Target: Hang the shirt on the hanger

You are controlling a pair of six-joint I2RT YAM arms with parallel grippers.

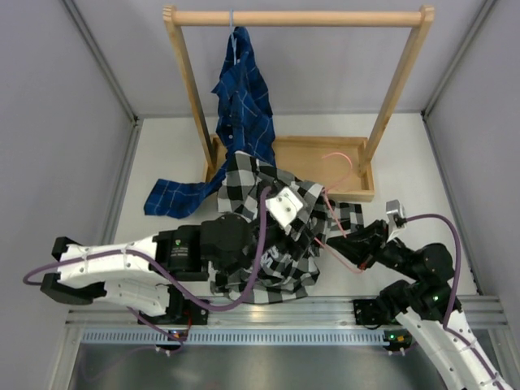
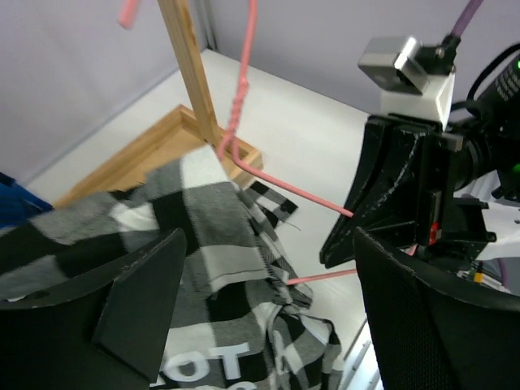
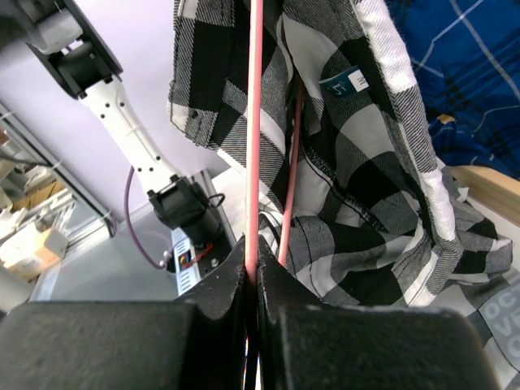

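The black-and-white checked shirt lies bunched between the two arms, with its pale lettering facing up. The pink wire hanger reaches from the wooden tray down to my right gripper. In the right wrist view that gripper is shut on one hanger wire, and a second wire runs into the shirt near its collar label. My left gripper is wide open over the shirt, with nothing between its fingers. The hanger goes under the shirt's edge.
A wooden clothes rack stands at the back on a tray-like base. A dark blue grid shirt hangs from its rail on a pale hook and trails onto the table. Grey walls close in on both sides.
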